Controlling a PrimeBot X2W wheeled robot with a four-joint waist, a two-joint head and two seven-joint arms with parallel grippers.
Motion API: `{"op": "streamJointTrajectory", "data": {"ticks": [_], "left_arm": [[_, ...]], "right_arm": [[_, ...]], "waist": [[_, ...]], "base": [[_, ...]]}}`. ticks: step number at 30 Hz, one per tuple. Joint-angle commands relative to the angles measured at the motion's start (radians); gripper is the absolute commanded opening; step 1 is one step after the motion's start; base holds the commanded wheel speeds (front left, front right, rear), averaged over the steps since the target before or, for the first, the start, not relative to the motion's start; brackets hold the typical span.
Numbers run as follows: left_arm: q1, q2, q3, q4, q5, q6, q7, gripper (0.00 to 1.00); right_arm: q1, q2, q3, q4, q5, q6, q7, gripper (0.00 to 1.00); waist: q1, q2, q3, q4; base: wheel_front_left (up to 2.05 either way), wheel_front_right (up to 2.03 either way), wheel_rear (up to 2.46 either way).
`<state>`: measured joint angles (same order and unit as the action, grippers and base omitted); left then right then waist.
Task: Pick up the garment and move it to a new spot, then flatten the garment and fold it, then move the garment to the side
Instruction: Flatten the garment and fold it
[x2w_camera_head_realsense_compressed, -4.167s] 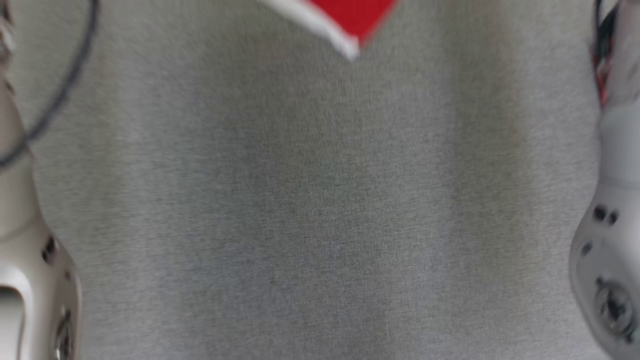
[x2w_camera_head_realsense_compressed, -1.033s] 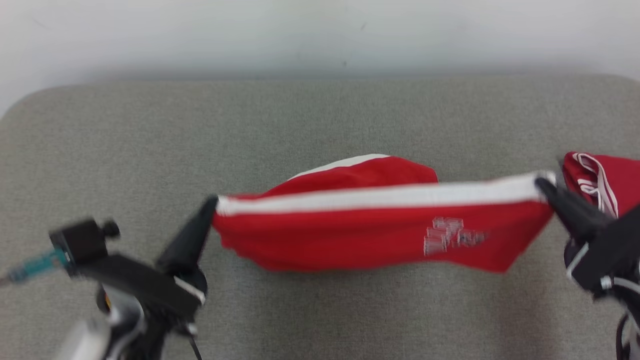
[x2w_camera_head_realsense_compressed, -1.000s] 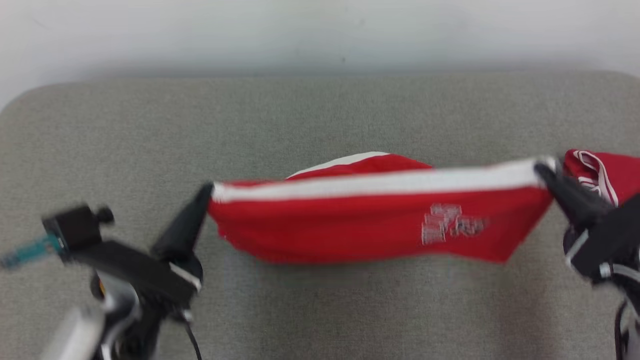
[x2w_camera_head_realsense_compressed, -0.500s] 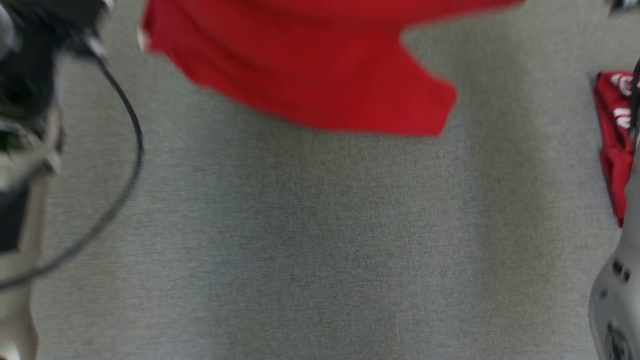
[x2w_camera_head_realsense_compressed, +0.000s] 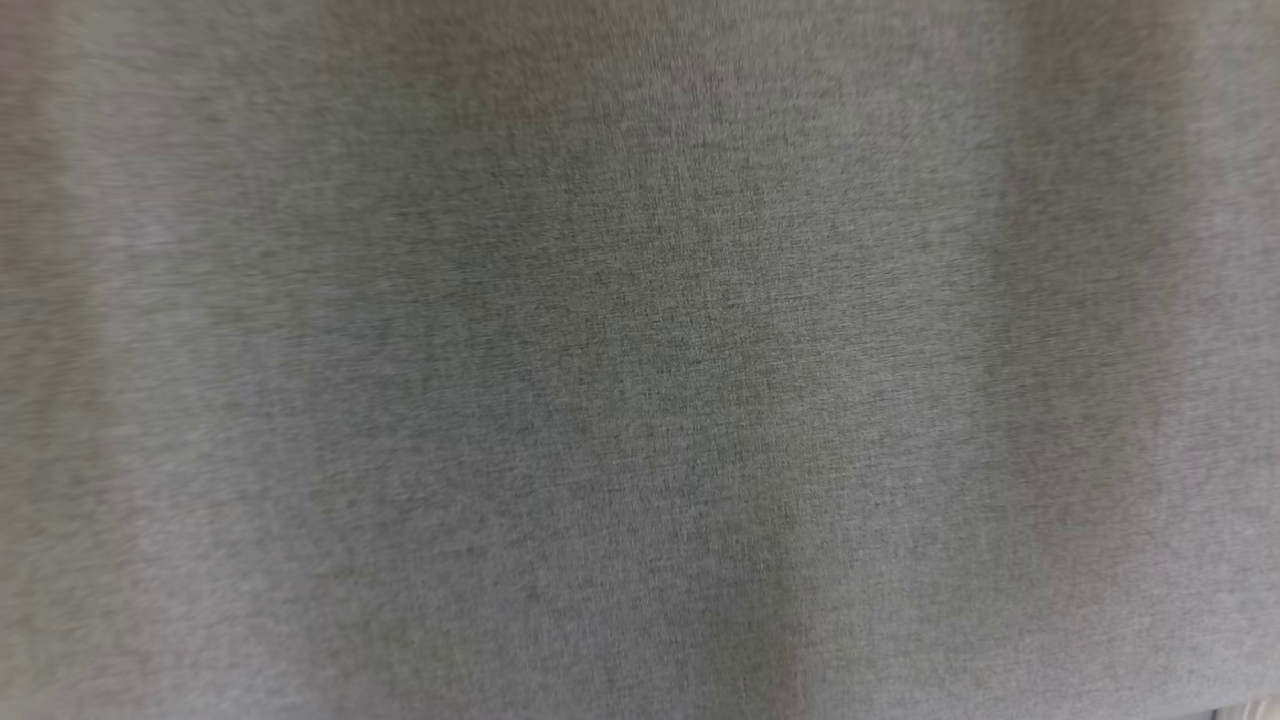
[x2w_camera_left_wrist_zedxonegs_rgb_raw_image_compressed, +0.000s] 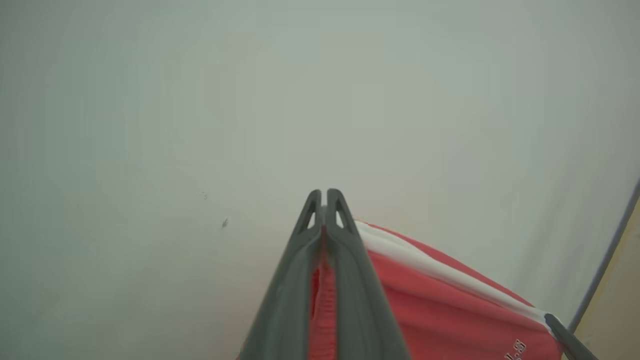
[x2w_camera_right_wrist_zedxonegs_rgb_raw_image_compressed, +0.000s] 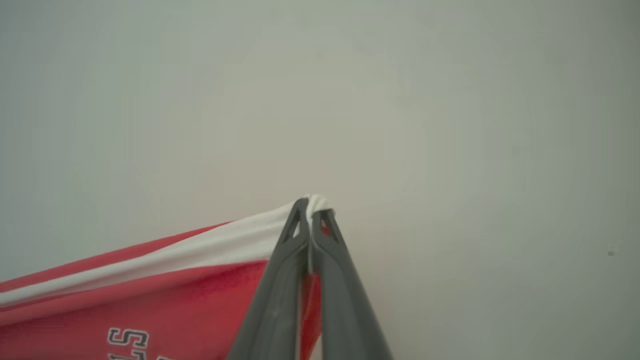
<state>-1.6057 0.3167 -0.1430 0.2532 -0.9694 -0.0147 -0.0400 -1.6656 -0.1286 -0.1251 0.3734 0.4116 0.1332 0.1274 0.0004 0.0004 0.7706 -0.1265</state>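
Clamping a red fold of the garment between its two dark fingers, the left pincer is seen pressed together against a pale wall, and from just beside its tips the cloth, edged with a white band, is stretched away to its right. At the far end the right pincer is likewise closed on the white-banded corner, which is bunched at its fingertips, with outlined lettering shown low to its left. A blurred grey fabric surface is shown in the head view.
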Motion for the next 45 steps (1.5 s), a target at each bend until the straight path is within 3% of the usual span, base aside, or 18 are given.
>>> {"op": "streamJointTrajectory", "data": {"ticks": [1, 5, 9, 14, 20, 27, 32, 36, 45], "left_arm": [[-0.023, 0.008, 0.025, 0.015, 0.003, -0.007, -0.029, 0.00], [-0.054, -0.004, 0.036, 0.037, 0.003, -0.040, -0.087, 0.00], [-0.045, -0.009, 0.040, 0.053, -0.003, -0.060, -0.120, 0.00], [0.033, -0.018, 0.005, 0.095, -0.021, -0.087, -0.104, 0.00], [0.221, -0.013, -0.034, 0.056, -0.081, -0.110, -0.062, 0.00], [0.516, 0.026, -0.078, -0.036, -0.129, -0.115, -0.012, 0.00], [0.743, 0.045, -0.120, -0.080, -0.131, -0.097, 0.012, 0.00], [0.966, 0.040, -0.159, -0.121, -0.114, -0.067, -0.013, 0.00], [1.232, -0.022, -0.241, -0.076, -0.093, -0.067, -0.095, 0.00]], "right_arm": [[-0.025, -0.027, -0.011, 0.004, -0.020, -0.005, -0.053, 0.00], [-0.069, -0.060, 0.007, 0.027, -0.069, -0.006, -0.200, 0.00], [-0.065, -0.069, 0.024, 0.049, -0.097, -0.006, -0.273, 0.00], [-0.013, -0.076, 0.115, 0.125, -0.062, -0.005, -0.255, 0.00], [0.177, -0.116, 0.223, 0.063, 0.095, -0.004, -0.191, 0.00], [0.485, -0.180, 0.241, -0.098, 0.247, -0.004, 0.024, 0.00], [0.742, -0.211, 0.203, -0.230, 0.247, -0.004, 0.228, 0.00], [0.969, -0.181, 0.154, -0.323, 0.226, -0.004, 0.394, 0.00], [1.341, -0.124, 0.028, -0.476, 0.175, -0.004, 0.666, 0.00]], "waist": [[-0.0004, -0.0004, 0.047, -0.021], [-0.0004, -0.0004, 0.049, -0.011], [-0.0004, -0.0004, 0.044, -0.008], [-0.0004, -0.0004, 0.022, 0.004], [-0.0004, -0.0004, -0.070, 0.027], [-0.0004, -0.0004, -0.229, 0.053], [-0.0004, -0.0004, -0.342, 0.072], [-0.0004, -0.0004, -0.428, 0.075], [-0.0004, -0.0004, -0.534, 0.113]], "base": [[0.00, 0.00, 0.00], [0.00, 0.00, 0.00], [0.00, 0.00, 0.00], [0.00, 0.00, 0.00], [0.00, 0.00, 0.00], [0.00, 0.00, 0.00], [0.00, 0.00, 0.00], [0.00, 0.00, 0.00], [0.00, 0.00, 0.00]]}}
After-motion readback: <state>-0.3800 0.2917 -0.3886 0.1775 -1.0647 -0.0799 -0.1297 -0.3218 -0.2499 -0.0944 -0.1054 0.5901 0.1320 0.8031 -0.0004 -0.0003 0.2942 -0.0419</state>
